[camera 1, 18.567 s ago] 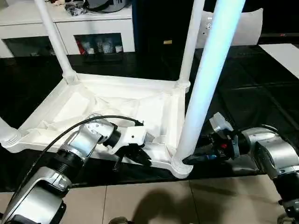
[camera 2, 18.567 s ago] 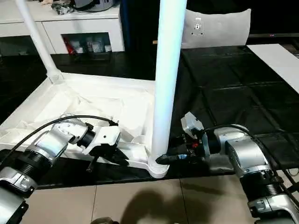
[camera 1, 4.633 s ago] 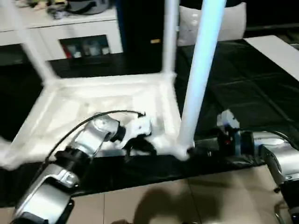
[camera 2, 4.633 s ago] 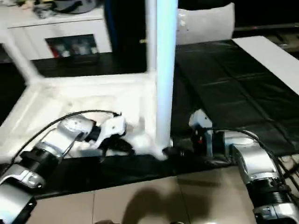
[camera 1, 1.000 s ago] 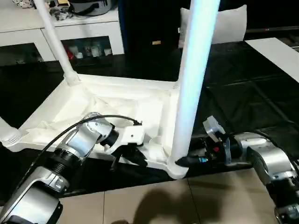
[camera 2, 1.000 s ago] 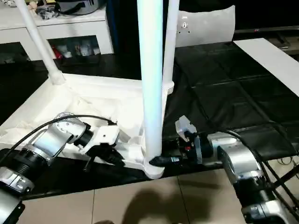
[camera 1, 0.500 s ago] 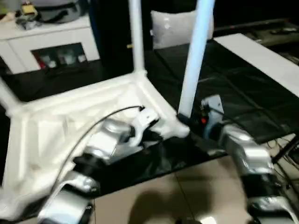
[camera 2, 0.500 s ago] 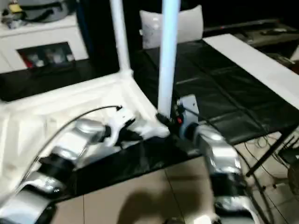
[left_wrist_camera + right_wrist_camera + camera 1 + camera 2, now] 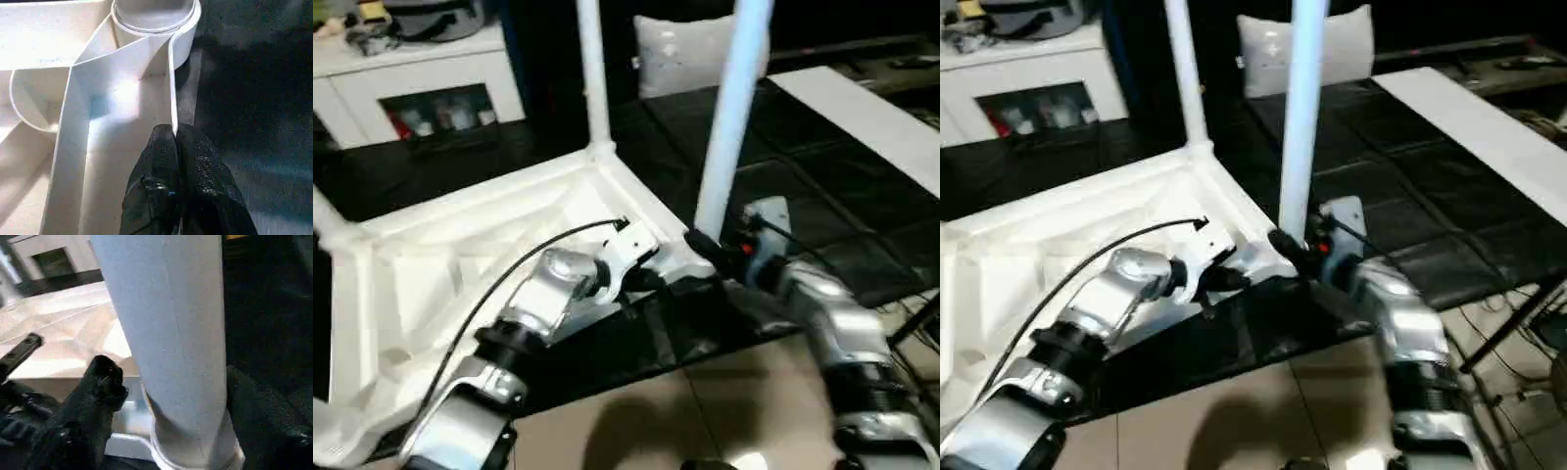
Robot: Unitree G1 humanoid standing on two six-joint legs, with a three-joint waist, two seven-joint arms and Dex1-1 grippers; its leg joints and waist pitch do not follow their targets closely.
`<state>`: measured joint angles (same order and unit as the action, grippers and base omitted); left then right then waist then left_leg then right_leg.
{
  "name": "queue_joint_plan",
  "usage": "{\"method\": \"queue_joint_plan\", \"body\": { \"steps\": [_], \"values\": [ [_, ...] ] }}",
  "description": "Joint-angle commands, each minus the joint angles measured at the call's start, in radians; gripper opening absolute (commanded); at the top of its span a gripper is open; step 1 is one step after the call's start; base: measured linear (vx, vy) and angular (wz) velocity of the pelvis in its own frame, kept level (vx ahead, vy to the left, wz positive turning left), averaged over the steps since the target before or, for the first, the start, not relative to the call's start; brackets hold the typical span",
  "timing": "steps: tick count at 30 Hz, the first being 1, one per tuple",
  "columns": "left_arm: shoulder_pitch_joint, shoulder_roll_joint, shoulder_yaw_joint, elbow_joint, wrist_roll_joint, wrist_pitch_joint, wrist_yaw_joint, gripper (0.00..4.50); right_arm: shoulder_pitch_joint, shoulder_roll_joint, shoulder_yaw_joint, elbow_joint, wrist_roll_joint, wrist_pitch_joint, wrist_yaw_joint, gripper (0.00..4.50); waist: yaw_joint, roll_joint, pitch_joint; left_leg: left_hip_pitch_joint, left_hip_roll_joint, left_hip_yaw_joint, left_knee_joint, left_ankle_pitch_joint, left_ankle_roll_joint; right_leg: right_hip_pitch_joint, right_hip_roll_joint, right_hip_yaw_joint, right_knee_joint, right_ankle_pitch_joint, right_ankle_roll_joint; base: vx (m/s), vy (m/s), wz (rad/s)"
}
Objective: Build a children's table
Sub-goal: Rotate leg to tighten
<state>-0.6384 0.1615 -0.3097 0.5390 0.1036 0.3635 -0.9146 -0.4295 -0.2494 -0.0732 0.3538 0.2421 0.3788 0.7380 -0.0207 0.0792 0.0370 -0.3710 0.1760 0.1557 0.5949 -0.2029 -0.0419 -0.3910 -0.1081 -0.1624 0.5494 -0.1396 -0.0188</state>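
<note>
Left wrist view: left claw (image 9: 175,128) pinches table rim (image 9: 172,98).

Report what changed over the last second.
The upturned table top swung round on the mat, its near corner with the leg turning away from the robot. The right gripper loosened: a gap shows beside the leg. The left gripper still pinches its rim; the legs stay upright.

No text, label, brand, number or sign can be read anywhere.
</note>
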Motion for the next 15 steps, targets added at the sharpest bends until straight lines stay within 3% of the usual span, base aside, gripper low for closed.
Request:
{"method": "queue_joint_plan", "body": {
  "steps": [1,4,6,9,11,12,14,15],
  "values": [
    [0.016,0.043,-0.047,-0.006,0.010,-0.035,-0.085,0.00,0.017,-0.059,0.034,-0.035,0.021,-0.026,0.119,3.77,0.016,-0.011,-0.065,-0.003,0.051,-0.015,-0.064,-0.177,0.116,0.064,-0.062,0.058,-0.058,-0.280,-0.179,0.000,0.000,0.00],
    [0.022,0.067,-0.058,-0.012,0.009,-0.049,-0.123,0.00,0.027,-0.101,0.043,-0.042,0.021,-0.037,0.177,4.09,0.031,-0.010,-0.063,-0.001,0.054,-0.013,-0.065,-0.186,0.116,0.063,-0.061,0.063,-0.058,-0.285,-0.173,0.000,0.000,0.00],
    [0.033,0.128,-0.092,-0.020,0.015,-0.122,-0.218,0.00,0.053,-0.183,0.075,-0.068,0.021,-0.069,0.319,4.26,0.042,-0.009,-0.064,0.002,0.055,-0.013,-0.067,-0.212,0.112,0.063,-0.060,0.062,-0.057,-0.300,-0.168,0.000,0.000,0.00],
    [0.031,0.187,-0.132,-0.011,0.029,-0.214,-0.309,0.00,0.062,-0.256,0.119,-0.079,0.027,-0.104,0.470,4.26,0.054,-0.015,-0.061,0.004,0.055,-0.009,-0.068,-0.227,0.106,0.061,-0.060,0.065,-0.058,-0.337,-0.160,0.000,0.000,0.00],
    [0.029,0.199,-0.141,-0.007,0.033,-0.235,-0.330,0.00,0.059,-0.266,0.128,-0.076,0.026,-0.113,0.496,4.26,0.059,-0.014,-0.059,0.005,0.055,-0.008,-0.069,-0.235,0.104,0.058,-0.061,0.067,-0.060,-0.364,-0.155,0.000,0.000,0.00],
    [0.027,0.213,-0.153,-0.008,0.035,-0.253,-0.358,0.00,0.051,-0.277,0.139,-0.069,0.031,-0.113,0.536,4.26,0.061,-0.021,-0.056,0.005,0.054,-0.008,-0.069,-0.246,0.097,0.057,-0.062,0.066,-0.062,-0.403,-0.148,0.000,0.000,0.00],
    [0.025,0.221,-0.160,-0.009,0.036,-0.263,-0.374,0.00,0.046,-0.282,0.145,-0.063,0.036,-0.112,0.559,4.26,0.063,-0.021,-0.055,0.007,0.054,-0.007,-0.069,-0.253,0.090,0.054,-0.062,0.067,-0.065,-0.438,-0.139,0.000,0.000,0.00],
    [0.025,0.221,-0.160,-0.009,0.036,-0.263,-0.374,0.00,0.046,-0.282,0.145,-0.063,0.036,-0.112,0.559,4.00,0.064,-0.020,-0.056,0.008,0.055,-0.007,-0.070,-0.251,0.087,0.053,-0.062,0.067,-0.066,-0.442,-0.138,0.000,0.000,0.00]
  ]
}}
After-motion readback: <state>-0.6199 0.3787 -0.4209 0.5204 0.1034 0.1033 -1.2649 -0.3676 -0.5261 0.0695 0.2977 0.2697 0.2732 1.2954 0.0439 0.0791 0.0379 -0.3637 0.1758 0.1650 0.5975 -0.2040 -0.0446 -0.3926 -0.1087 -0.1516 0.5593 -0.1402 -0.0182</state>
